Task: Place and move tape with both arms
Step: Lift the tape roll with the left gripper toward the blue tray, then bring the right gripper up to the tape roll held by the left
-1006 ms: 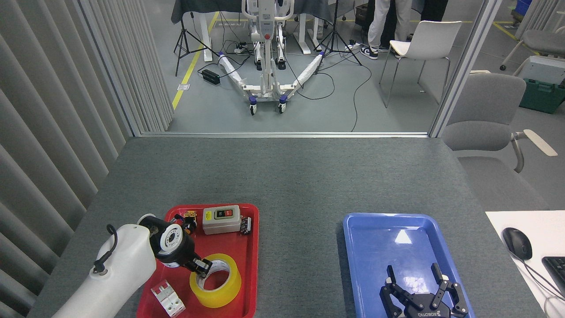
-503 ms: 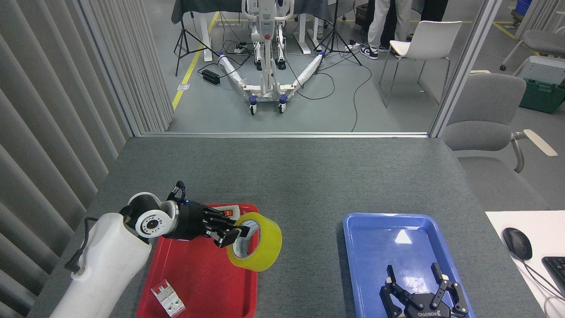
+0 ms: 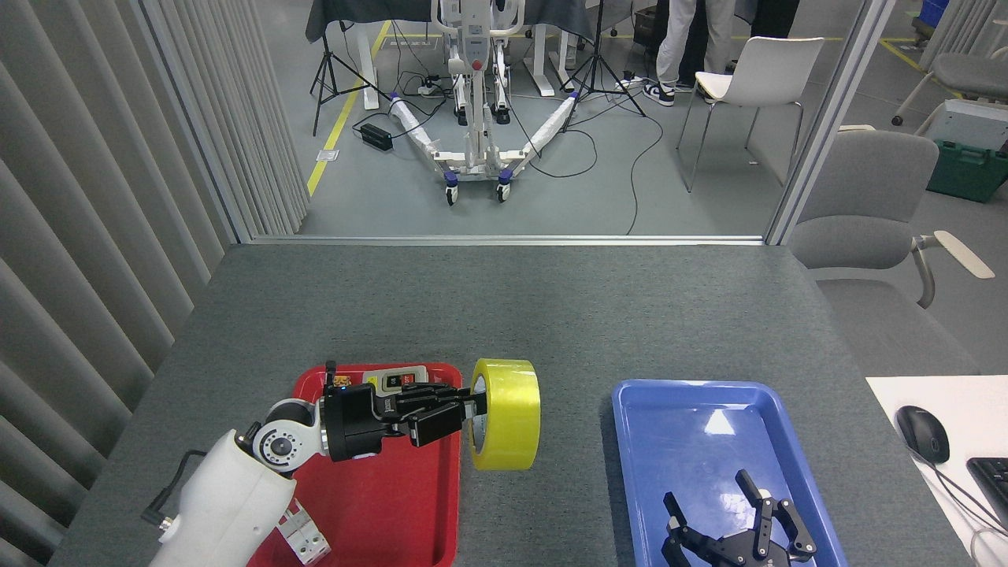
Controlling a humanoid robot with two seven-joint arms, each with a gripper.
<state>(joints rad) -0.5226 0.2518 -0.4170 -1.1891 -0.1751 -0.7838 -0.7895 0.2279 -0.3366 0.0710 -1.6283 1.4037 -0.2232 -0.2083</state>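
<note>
My left claw (image 3: pixel 465 409) grips the tape (image 3: pixel 506 414), held on edge just past its fingertips between the trays; my right claw (image 3: pixel 736 535), spread open, moves well off right.

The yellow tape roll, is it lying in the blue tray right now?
No. The tape is held on edge by the left gripper between the red tray and the blue tray.

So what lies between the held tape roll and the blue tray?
In the head view, only bare grey table separates the tape, held by the left gripper, from the blue tray.
</note>
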